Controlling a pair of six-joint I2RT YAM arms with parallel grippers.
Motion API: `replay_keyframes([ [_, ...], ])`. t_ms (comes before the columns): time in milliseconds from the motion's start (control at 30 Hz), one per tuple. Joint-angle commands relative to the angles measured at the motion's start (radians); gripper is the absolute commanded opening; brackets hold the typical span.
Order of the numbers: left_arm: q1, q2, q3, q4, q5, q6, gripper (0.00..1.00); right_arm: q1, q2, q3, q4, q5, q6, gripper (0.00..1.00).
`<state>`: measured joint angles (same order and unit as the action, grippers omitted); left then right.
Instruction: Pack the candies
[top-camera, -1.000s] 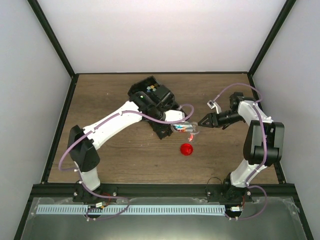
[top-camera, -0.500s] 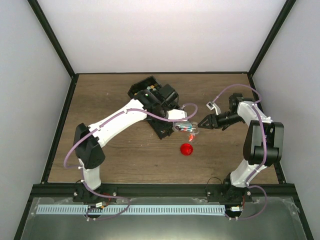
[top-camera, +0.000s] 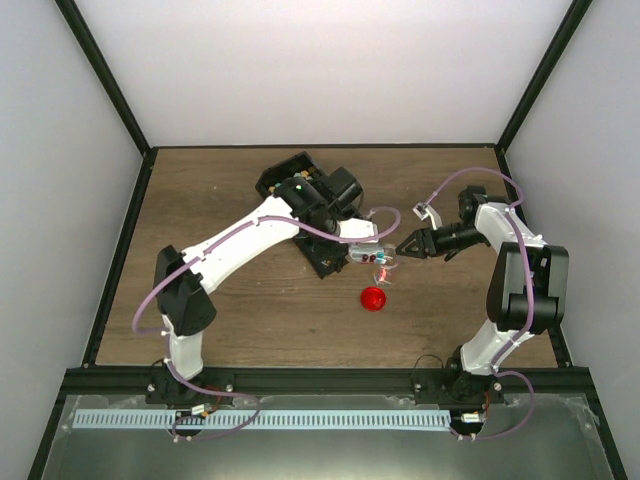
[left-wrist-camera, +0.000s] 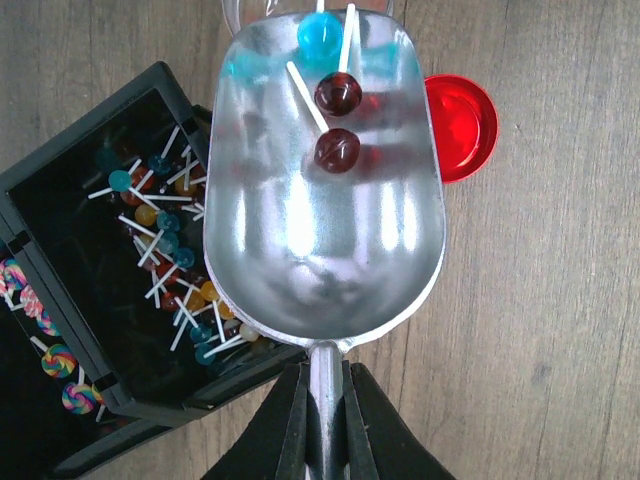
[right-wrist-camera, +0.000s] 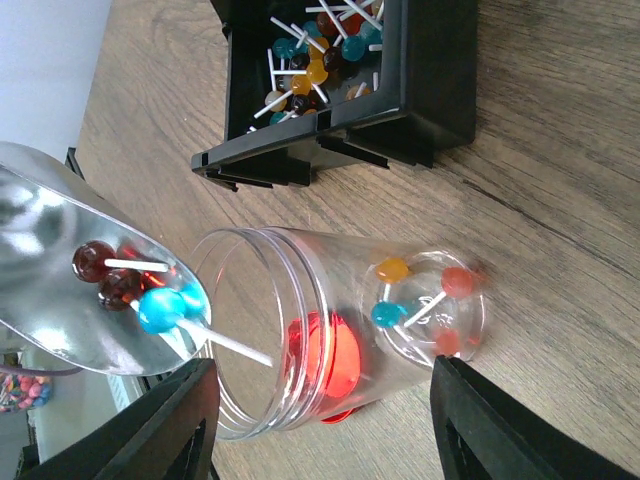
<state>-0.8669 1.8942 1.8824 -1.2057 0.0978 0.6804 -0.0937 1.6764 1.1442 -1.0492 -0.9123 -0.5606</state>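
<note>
The left claw (left-wrist-camera: 322, 405) is clamped on the handle of the metal scoop (left-wrist-camera: 320, 220), with 3 candies (left-wrist-camera: 338, 95) lying at its lip, right at the mouth of the clear jar (right-wrist-camera: 290, 330). The right claw (right-wrist-camera: 325, 400) grips that tipped jar, which has more candies at its bottom.

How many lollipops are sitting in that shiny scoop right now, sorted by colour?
In the scoop:
blue lollipop: 1
dark red lollipops: 2
Total: 3
</note>
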Motion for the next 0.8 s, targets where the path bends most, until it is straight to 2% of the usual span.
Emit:
replay_keyframes([
  [0, -0.012, 0.022, 0.054, -0.043, -0.021, -0.006, 0.04, 0.01, -0.029, 0.001, 0.003, -0.003, -0.013, 0.6],
  [467, -0.03, 0.061, 0.143, -0.113, -0.073, 0.007, 0.04, 0.01, -0.025, 0.011, 0.012, -0.008, -0.004, 0.62],
  [667, -0.027, 0.047, 0.131, -0.104, -0.074, 0.003, 0.04, 0.009, -0.031, 0.031, 0.019, -0.01, 0.001, 0.62],
  [767, -0.001, -0.025, 0.066, -0.032, -0.022, -0.017, 0.04, 0.009, -0.04, 0.047, 0.046, -0.027, 0.021, 0.62],
])
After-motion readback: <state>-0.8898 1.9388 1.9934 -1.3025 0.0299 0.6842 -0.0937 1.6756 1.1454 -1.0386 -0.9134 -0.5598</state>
